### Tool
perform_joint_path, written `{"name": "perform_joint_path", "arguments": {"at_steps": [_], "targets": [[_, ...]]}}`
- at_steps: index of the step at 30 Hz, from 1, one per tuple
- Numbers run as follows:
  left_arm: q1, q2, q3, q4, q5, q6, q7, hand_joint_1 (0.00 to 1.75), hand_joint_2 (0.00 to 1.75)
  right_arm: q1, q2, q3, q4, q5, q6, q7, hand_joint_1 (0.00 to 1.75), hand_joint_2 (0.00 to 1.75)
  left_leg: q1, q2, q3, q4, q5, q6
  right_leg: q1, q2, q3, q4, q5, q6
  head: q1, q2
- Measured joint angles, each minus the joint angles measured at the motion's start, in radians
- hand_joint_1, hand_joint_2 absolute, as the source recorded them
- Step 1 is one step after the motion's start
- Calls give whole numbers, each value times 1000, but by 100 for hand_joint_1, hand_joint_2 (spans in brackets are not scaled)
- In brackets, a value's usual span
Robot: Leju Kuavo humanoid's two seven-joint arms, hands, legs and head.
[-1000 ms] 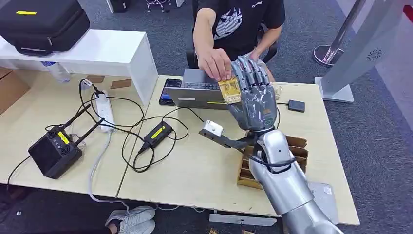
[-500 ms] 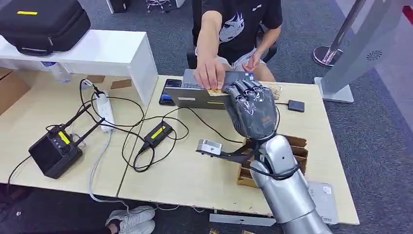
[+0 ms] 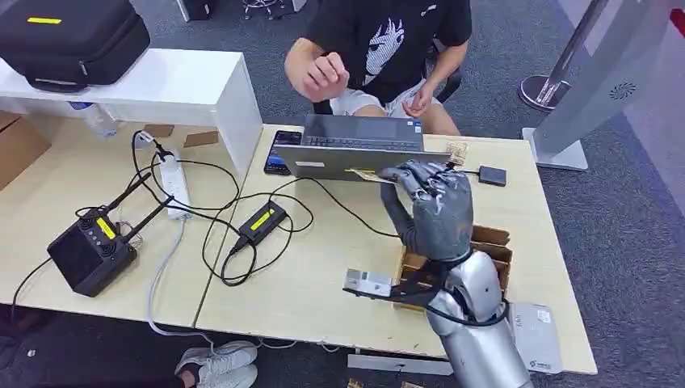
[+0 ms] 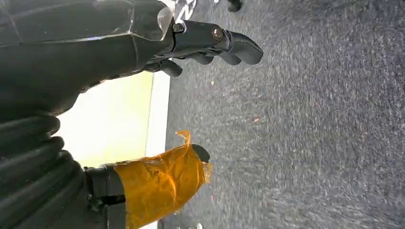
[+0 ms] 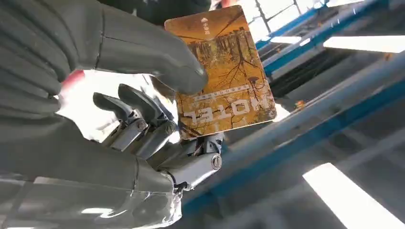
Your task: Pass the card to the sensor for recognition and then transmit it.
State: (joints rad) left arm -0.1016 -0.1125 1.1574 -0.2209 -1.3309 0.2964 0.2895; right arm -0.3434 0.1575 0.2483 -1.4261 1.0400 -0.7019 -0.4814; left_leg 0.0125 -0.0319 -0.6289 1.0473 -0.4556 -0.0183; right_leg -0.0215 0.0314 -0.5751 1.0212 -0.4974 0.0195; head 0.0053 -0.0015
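Since the earlier frames the person's hand (image 3: pixel 325 74) has let go of the card (image 5: pixel 223 74) and drawn back toward the chest, and the right hand (image 3: pixel 432 206) has moved nearer, its fingertips now at the laptop's (image 3: pixel 355 148) near right edge. The surface (image 3: pixel 323 275) lies bare left of that arm, up to the black cables (image 3: pixel 218 218). The right hand pinches the card between thumb and fingers; it reads "HOTEL". The left hand (image 4: pixel 157 52), fingers nearly straight and holding nothing, hangs over grey carpet (image 4: pixel 305 124).
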Motion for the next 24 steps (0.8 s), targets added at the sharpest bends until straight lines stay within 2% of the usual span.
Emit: {"name": "perform_joint_path", "arguments": {"at_steps": [2, 6, 9, 11, 12, 15, 19, 21, 24], "targets": [[1, 0, 12, 0, 29, 8, 0, 0, 175, 81, -10, 5, -75, -173, 0, -3, 175, 175, 0, 0, 0, 0, -1, 1, 0, -1, 0, 0, -1, 0, 0, 0], [8, -3, 36, 0, 62, 18, -2, 0, 175, 224, -54, 29, -225, -369, 0, -21, 175, 175, 0, 0, 0, 0, -2, 1, 0, 0, 0, -1, -2, 0, 0, 0], [9, -4, 53, 0, 81, 27, -2, 0, 175, 313, -79, 35, -316, -438, 1, -39, 175, 175, 0, 0, 0, 0, -3, 1, 0, -1, 0, -1, -2, 0, 0, 0], [9, -4, 64, 0, 92, 33, -2, 0, 175, 361, -91, 35, -351, -445, 4, -24, 175, 175, 0, 0, 0, 0, -4, 0, 0, 0, 0, -1, -3, -1, 0, 0], [9, -4, 69, 0, 96, 35, -3, 0, 175, 381, -99, 35, -358, -462, 14, -9, 175, 175, 0, 0, 0, 0, -4, 0, 0, 0, 1, -1, -3, -1, 0, 0], [10, -4, 76, 0, 93, 35, -3, 0, 175, 395, -146, 35, -355, -627, 104, 7, 175, 175, 0, 0, 0, 0, -4, 0, 0, 0, 1, -1, -2, -1, 0, 0], [10, -4, 86, 0, 101, 38, -10, 0, 175, 396, -187, 13, -331, -667, 144, 22, 175, 175, 0, 0, 1, 0, -3, 0, 0, -1, 1, -1, -2, -1, 0, 0], [10, -4, 87, 0, 102, 37, -9, 0, 175, 398, -195, -13, -319, -651, 122, 25, 175, 175, 0, 0, 1, 0, -3, 0, 0, -1, 1, -1, -2, -1, 0, 0], [10, -4, 88, 0, 103, 38, -6, 0, 175, 402, -205, -76, -297, -636, 94, 63, 175, 175, 0, 0, 1, 0, -3, 0, 0, -1, 1, -1, -2, -1, 0, 0]]}}
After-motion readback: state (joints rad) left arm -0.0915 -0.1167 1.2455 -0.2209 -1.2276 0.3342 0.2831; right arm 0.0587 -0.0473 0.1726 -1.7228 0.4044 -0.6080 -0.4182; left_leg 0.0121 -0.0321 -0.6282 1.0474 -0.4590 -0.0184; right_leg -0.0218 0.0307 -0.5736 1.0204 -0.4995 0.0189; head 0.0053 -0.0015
